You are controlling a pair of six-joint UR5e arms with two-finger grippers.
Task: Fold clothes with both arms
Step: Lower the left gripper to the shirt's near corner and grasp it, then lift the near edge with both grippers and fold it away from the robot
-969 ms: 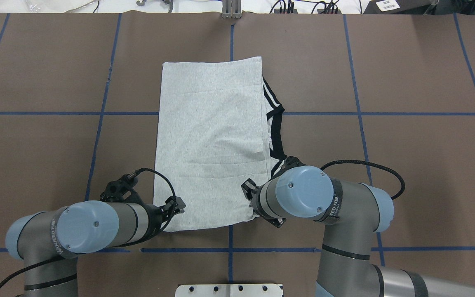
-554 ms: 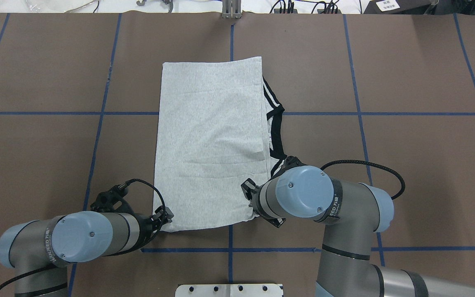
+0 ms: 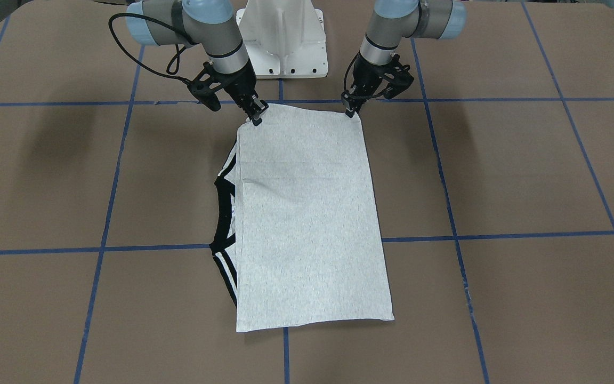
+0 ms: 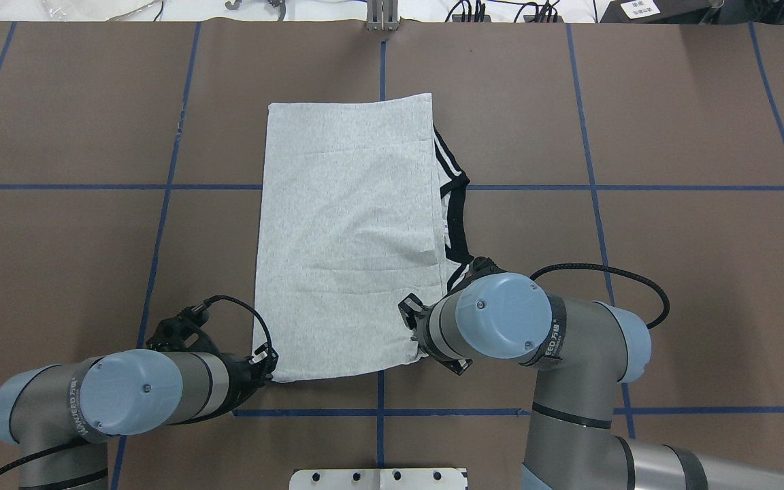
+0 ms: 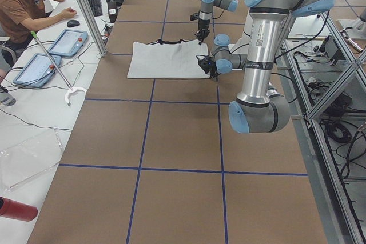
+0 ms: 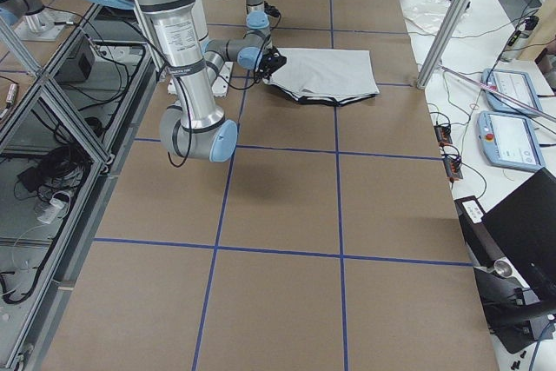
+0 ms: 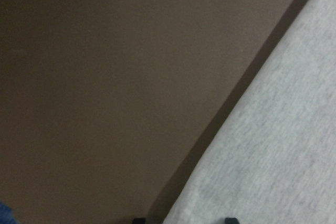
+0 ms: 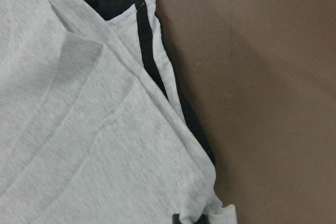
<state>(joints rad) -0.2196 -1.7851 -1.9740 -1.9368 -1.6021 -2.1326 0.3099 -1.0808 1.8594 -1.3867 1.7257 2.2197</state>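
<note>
T-shirt: The T-shirt (image 4: 344, 238) lies flat mid-counter (image 4: 637, 272), folded into a long narrow rectangle. Its plain grey side is up and its long axis runs away from the robot. The print does not show.
Trim: The black collar (image 4: 458, 231) and striped cuffs (image 4: 446, 160) peek out along the long edge on the robot's right.
Left gripper: The left gripper (image 3: 350, 112) is down at the corner nearest the robot on its left. Its wrist view shows two fingertips apart with the cloth's edge between them. It reads as released, straddling the corner without pinching it.
Right gripper: The right gripper (image 3: 256, 117) sits on the other near corner. Its wrist view shows the cloth bunched up at the fingertips, so it appears clenched on the T-shirt.
Why held so: With one gripper at each end of the near short edge, the arms could lift that edge level. They could then carry it toward the far edge, probably to halve the length.
Step in hand: By this judgement, the left pinch is not yet made.
Around: Blue tape lines (image 4: 331, 412) grid the counter. The white pedestal base (image 3: 283, 37) stands behind the near edge. A person (image 5: 23, 4) sits at a side desk, well apart.
In the way: The cuff and collar layers lie just beside the right gripper and could be dragged along or slip loose. In the overhead view the right arm's wrist hides that corner.
</note>
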